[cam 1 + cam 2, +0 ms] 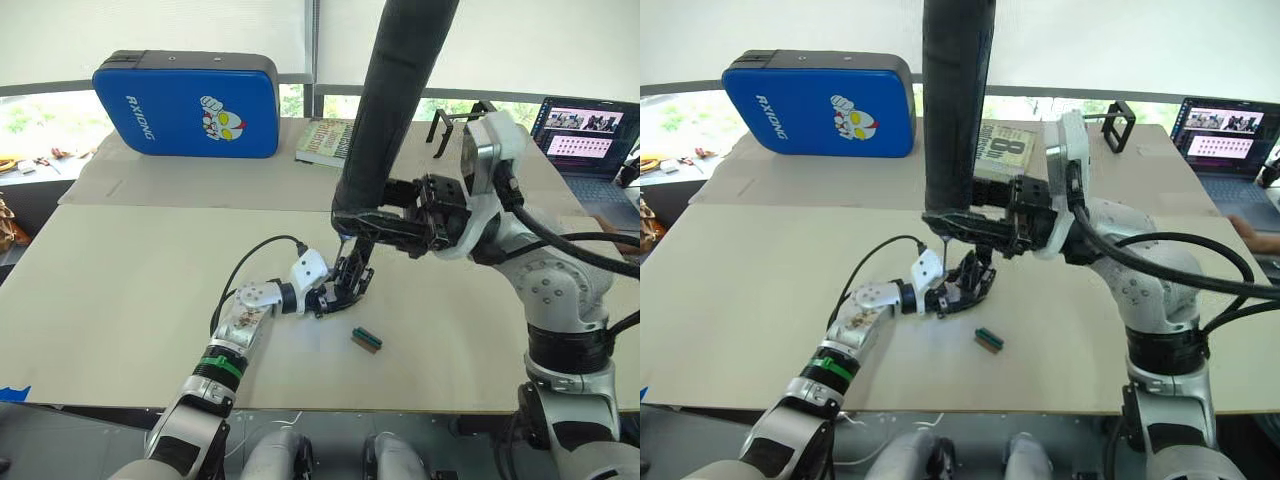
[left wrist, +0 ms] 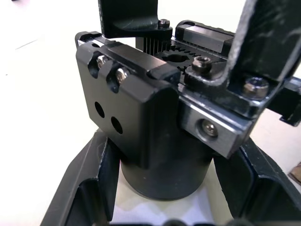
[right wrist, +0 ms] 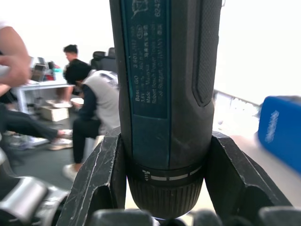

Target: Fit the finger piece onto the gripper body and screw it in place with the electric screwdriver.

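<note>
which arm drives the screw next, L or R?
Right. Its claw already holds the long black pen-shaped electric screwdriver upright, bit down over the small black gripper body, which the left claw steadies.

The electric screwdriver runs out past the top edge of the head views, so its rounded end is cut off. Its thin bit is hard to make out where it comes down at the gripper body, and whether the tip sits in a screw cannot be told. The finger piece is perhaps already on the body, but it is too small and dark to separate from it. The left gripper merges with the body's black parts. The laptop at far right is cropped.
</note>
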Available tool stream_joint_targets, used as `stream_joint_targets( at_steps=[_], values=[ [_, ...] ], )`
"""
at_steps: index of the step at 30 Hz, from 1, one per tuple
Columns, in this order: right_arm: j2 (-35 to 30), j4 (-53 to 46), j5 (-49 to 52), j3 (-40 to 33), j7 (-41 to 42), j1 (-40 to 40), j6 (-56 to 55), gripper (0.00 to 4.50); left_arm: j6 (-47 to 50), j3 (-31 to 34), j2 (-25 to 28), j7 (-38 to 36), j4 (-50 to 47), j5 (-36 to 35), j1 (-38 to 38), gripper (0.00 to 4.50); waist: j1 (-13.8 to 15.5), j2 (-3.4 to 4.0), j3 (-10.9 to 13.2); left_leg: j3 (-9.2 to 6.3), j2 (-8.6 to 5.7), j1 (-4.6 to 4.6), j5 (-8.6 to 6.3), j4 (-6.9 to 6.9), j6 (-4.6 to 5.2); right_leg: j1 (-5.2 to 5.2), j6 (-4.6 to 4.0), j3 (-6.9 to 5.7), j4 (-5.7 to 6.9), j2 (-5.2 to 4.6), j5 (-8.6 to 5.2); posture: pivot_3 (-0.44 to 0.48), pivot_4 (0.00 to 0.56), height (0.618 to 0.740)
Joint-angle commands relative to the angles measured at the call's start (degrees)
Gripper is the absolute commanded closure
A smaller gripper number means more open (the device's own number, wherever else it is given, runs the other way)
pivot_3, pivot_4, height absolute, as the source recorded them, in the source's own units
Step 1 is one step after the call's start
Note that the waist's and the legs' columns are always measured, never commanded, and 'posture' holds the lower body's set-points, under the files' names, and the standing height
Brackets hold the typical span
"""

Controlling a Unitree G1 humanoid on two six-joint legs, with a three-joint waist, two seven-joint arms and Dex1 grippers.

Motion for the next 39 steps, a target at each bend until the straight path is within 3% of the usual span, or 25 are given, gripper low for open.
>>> stream_joint_targets(
  at_steps=[1, 6, 11, 15, 22, 24, 26, 29, 34, 39],
  values=[
    [-5.67, -2.3, 12.07, -7.08, -1.41, 0.33, 8.74, 2.58, 2.47, 0.35, 3.5, -2.08, -5.73, -0.98, 1.79, 0.0, -0.12, -0.01, 0.01, 0.0, 0.01, -0.01, 0.0, -0.01, -0.01, -0.02, 0.0, 0.01, -0.01, -0.01, 0.0, 0.0, 0.15, 0.74],
    [-19.12, 0.85, 19.34, -12.49, -4.47, 5.71, 21.43, 2.58, 12.38, 2.12, 16.74, -10.66, -24.8, -6.75, 10.19, 0.0, -0.36, 0.0, 0.03, 0.01, 0.1, 0.0, -0.06, -0.14, -0.11, -0.05, -0.1, -0.08, -0.04, -0.42, -0.03, 0.0, 0.15, 0.74],
    [-30.87, 12.27, 14.0, -8.55, -6.5, 11.63, 35.44, 2.58, 20.62, 7.89, 29.88, -15.84, -41.28, -15.14, 17.85, 0.0, -0.12, 0.04, 0.06, 0.0, 0.08, 0.02, -0.24, -0.15, -0.4, -0.06, -0.13, -0.05, -0.07, -0.65, -0.06, 0.0, 0.15, 0.74],
    [-32.72, 19.48, 3.61, -0.61, -5.5, 12.97, 34.44, 2.58, 22.22, 9.9, 33.17, -15.0, -44.0, -16.89, 18.52, 0.0, 0.28, 0.11, 0.1, -0.02, -0.01, 0.03, -0.32, -0.14, -0.34, -0.16, -0.06, -0.09, -0.1, -0.73, -0.05, 0.0, 0.15, 0.74],
    [-29.64, 28.83, -12.59, 12.5, -2.84, 11.53, 28.18, 2.58, 22.5, 10.47, 33.7, -12.41, -41.77, -16.06, 17.05, 0.0, -0.3, 0.18, 0.14, 0.15, 0.0, -0.02, -0.03, -0.15, 0.14, -0.03, 0.01, -0.05, -0.03, -0.12, -0.08, 0.0, 0.15, 0.74],
    [-30.53, 30.59, -12.52, 11.63, -0.1, 9.28, 29.85, 1.53, 22.58, 11.8, 35.7, -13.06, -41.15, -16.22, 17.33, 0.0, -0.44, 0.12, 0.14, 0.15, 0.11, 0.08, -0.03, -0.13, 0.12, 0.1, 0.02, -0.04, -0.08, 0.01, -0.08, 0.0, 0.15, 0.74],
    [-33.18, 30.34, -13.0, 10.58, 3.76, 8.46, 28.71, 0.83, 22.89, 13.79, 38.26, -14.2, -40.72, -17.1, 18.29, 0.0, -0.41, 0.16, 0.17, 0.15, 0.11, 0.06, -0.14, -0.11, -0.06, 0.01, 0.02, 0.04, -0.05, 0.01, -0.08, 0.0, 0.15, 0.74],
    [-39.02, 29.73, -15.91, 8.31, 13.64, 9.85, 18.14, 0.07, 26.3, 18.19, 43.48, -17.78, -40.63, -20.79, 21.93, 0.0, -0.14, 0.41, 0.33, 0.12, 0.1, 0.02, -0.15, -0.13, -0.09, -0.09, 0.04, 0.05, -0.08, 0.0, -0.13, 0.0, 0.15, 0.74],
    [-44.85, 37.56, -21.36, 0.21, 29.37, 11.32, -7.26, 0.07, 32.47, 28.98, 53.32, -25.43, -34.13, -26.24, 28.29, 0.0, -0.64, 0.67, 0.51, 0.16, 0.12, 0.05, -0.27, -0.15, -0.33, -0.09, 0.14, 0.1, -0.07, 0.06, -0.22, 0.0, 0.15, 0.74],
    [-46.95, 46.72, -25.25, -1.92, 39.08, 15.6, -27.39, 0.07, 30.89, 33.45, 57.78, -28.62, -26.99, -25.91, 28.8, 0.0, -0.56, 0.76, 0.57, 0.18, 0.12, 0.26, -0.29, -0.22, -0.43, -0.12, 0.49, 0.05, -0.07, 0.09, -0.53, 0.0, 0.15, 0.74]
  ],
)
